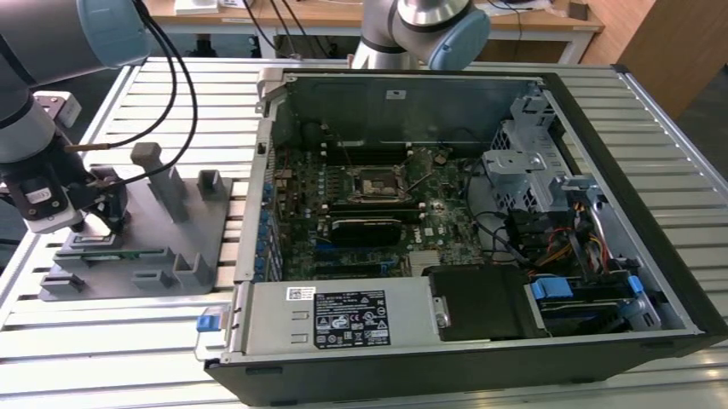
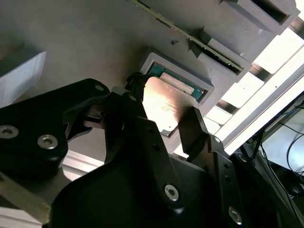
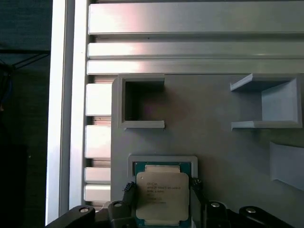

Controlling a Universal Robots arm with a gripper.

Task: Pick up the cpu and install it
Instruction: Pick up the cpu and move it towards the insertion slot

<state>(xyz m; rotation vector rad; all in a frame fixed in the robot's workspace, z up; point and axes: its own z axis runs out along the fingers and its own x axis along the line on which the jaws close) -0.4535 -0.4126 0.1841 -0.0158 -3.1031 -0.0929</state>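
jaws: mine, spread, one each side of the cpu, no pinch that I can see | cpu: flat in its framed pocket on the grey fixture, which I judge keeps it square for my grip | fixture: near the surface edge at the exterior view's left, beside the open computer case

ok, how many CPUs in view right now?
1. The cpu sits in the recessed seat of the grey fixture, at the exterior view's left. Whether the motherboard socket holds another, I can't tell.
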